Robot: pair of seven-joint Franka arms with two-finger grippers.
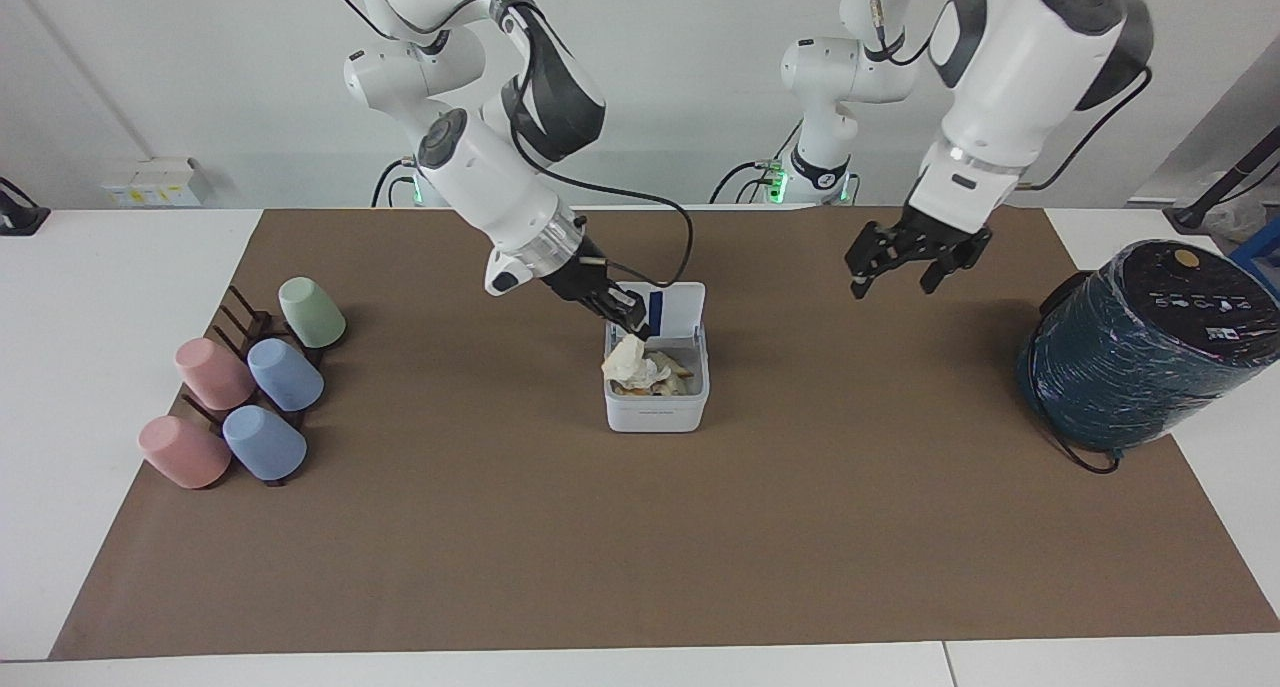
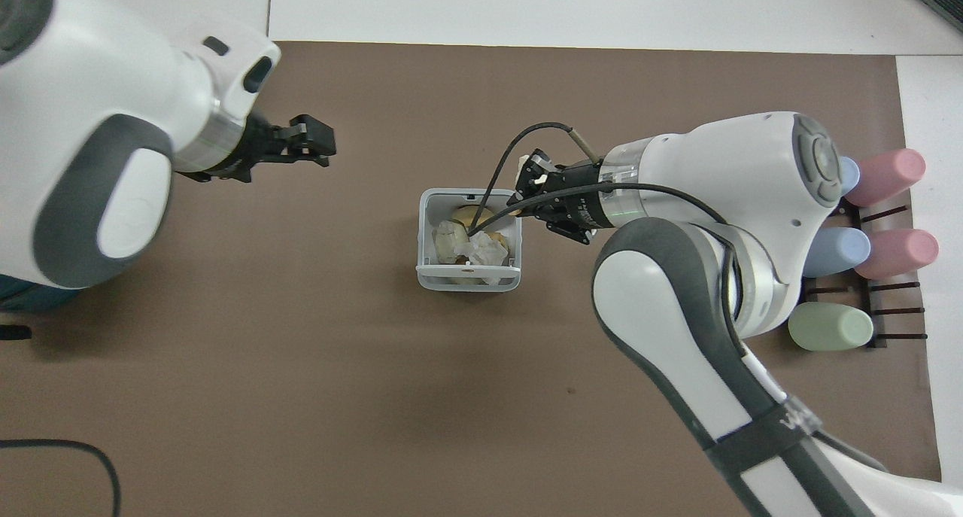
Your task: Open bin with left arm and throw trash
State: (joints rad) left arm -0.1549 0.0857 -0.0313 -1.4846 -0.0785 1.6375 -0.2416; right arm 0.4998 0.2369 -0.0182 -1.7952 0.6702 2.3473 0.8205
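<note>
r gripper (image 1: 633, 323) pinches cream scrap (image 1: 626, 360) over open bin (image 1: 655, 414); l gripper (image 1: 905, 270) fingers spread, empty, over mat (image 1: 640, 527).

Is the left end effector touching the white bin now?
Apart. The facing view shows the left end effector raised over bare mat, well away from the bin.

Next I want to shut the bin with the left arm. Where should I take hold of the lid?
Probably the lid's free top edge, from above, jaws across its thickness. It stands upright on the bin's edge nearer the robots, so only that edge is exposed. The right gripper hangs over the bin; the open left gripper should wait.
</note>
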